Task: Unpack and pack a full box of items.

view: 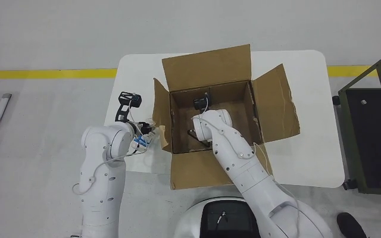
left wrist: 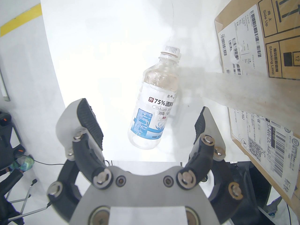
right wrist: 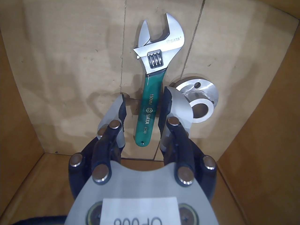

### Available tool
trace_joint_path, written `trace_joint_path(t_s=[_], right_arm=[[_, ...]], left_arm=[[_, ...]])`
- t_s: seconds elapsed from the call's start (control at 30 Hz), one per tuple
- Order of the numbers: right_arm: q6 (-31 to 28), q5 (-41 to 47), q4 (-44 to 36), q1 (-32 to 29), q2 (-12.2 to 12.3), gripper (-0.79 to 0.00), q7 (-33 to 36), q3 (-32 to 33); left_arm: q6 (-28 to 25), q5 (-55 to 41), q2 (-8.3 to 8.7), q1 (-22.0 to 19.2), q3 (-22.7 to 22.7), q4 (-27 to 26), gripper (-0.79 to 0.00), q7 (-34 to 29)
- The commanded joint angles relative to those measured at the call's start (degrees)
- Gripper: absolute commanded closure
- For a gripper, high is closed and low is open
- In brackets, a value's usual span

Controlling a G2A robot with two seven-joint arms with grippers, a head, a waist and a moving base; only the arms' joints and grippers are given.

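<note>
While right gripper point(right wrist: 144, 95) gapes astride wrench point(right wrist: 154, 59) — flange point(right wrist: 201, 94) beside — left gripper point(left wrist: 143, 107) gapes over bottle point(left wrist: 154, 87).

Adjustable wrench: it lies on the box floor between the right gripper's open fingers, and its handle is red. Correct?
Wrong colour: the right wrist view shows a green handle. The adjustable wrench does lie on the box floor between the right gripper's open fingers.

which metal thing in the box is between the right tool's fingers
The green-handled adjustable steel wrench: its handle lies inside the open right tool, while the round silver flange with a hole sits outside one finger.
</note>
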Motion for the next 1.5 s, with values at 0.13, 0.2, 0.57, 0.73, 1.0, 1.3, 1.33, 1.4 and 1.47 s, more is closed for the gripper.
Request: trace_joint_path(t_s=[0.13, 0.2, 0.57, 0.73, 1.0, 1.3, 1.33, 1.4, 1.47], right_arm=[[-0.2, 0.0, 0.2, -0.3, 0.0, -0.323, -0.5, 0.1], [-0.1, 0.0, 0.1, -0.4, 0.0, -0.317, -0.9, 0.1], [-0.2, -0.1, -5.9, -3.2, 0.3, -0.326, -0.9, 0.7], [-0.9, -0.3, -7.3, -4.7, 0.6, -0.317, -0.9, 1.2], [-0.7, 0.3, -7.0, -5.0, 0.7, -0.311, -1.7, 1.7], [-0.6, 1.2, -6.1, -4.8, 0.7, -0.292, -2.7, 1.9], [-0.6, 1.3, -5.9, -4.8, 0.7, -0.289, -2.8, 2.0], [-0.6, 1.4, -5.7, -4.7, 0.7, -0.271, -3.0, 2.0], [-0.6, 1.5, -5.5, -4.6, 0.8, -0.219, -3.2, 2.1]], left_arm=[[0.0, 0.0, 0.00, 0.0, 0.0, 0.0, -0.785, 0.0], [0.0, 0.0, 0.00, 0.0, 0.0, 0.0, -0.785, 0.0], [0.0, 0.0, 0.00, 0.0, 0.0, 0.0, -0.785, 0.0], [0.0, 0.0, 0.00, 0.0, 0.0, 0.0, -0.785, 0.0], [0.0, 0.0, 0.00, 0.0, 0.0, 0.0, -0.785, 0.0], [0.0, 0.0, 0.00, 0.0, 0.0, 0.0, -0.785, 0.0], [0.0, 0.0, 0.00, 0.0, 0.0, 0.0, -0.785, 0.0], [0.0, 0.0, 0.00, 0.0, 0.0, 0.0, -0.785, 0.0], [0.0, 0.0, 0.00, 0.0, 0.0, 0.0, -0.785, 0.0]])
